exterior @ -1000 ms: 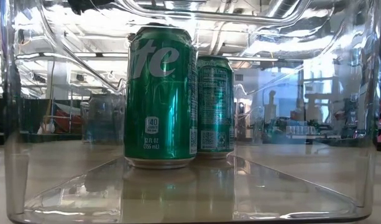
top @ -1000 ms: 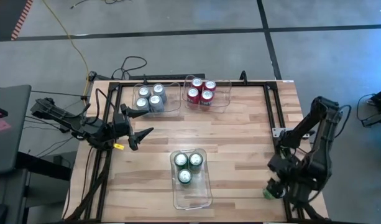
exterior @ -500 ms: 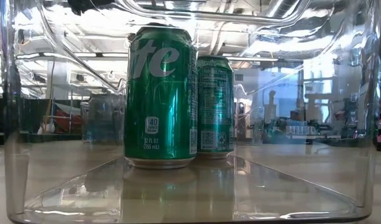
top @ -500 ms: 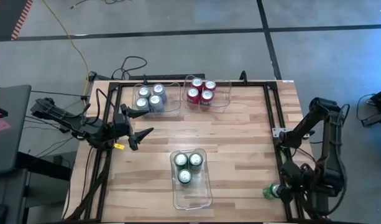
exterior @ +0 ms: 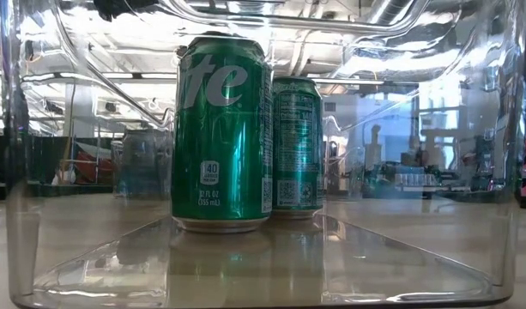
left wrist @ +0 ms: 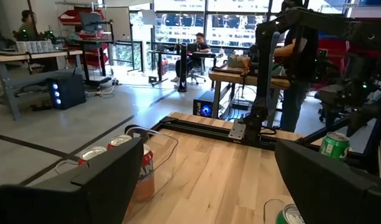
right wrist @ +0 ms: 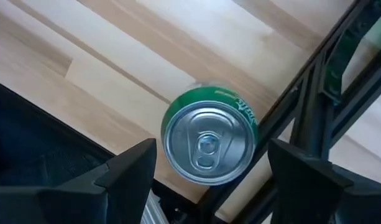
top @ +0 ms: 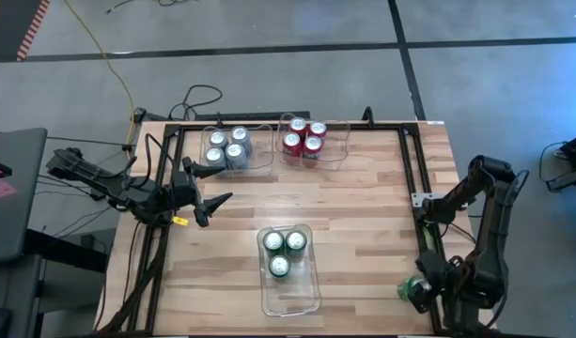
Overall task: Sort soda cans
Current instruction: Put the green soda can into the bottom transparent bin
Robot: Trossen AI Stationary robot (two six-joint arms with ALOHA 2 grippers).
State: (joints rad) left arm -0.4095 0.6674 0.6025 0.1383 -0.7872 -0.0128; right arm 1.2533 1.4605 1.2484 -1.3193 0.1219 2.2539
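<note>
The right tool hangs spread over the last green can, which stands at the table's near right corner beside the frame rail. It should straddle the can evenly, clear of that rail, before closing. The left tool waits spread at the table's left edge.

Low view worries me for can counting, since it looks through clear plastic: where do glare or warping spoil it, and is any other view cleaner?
Low view: the bin wall bends and mirrors ceiling lights, blurring the cans behind, though the front green can reads sharply. High view: even light, the green cans in the bin show distinctly. Right wrist view: the last green can is crisp between the open right pincer.
</note>
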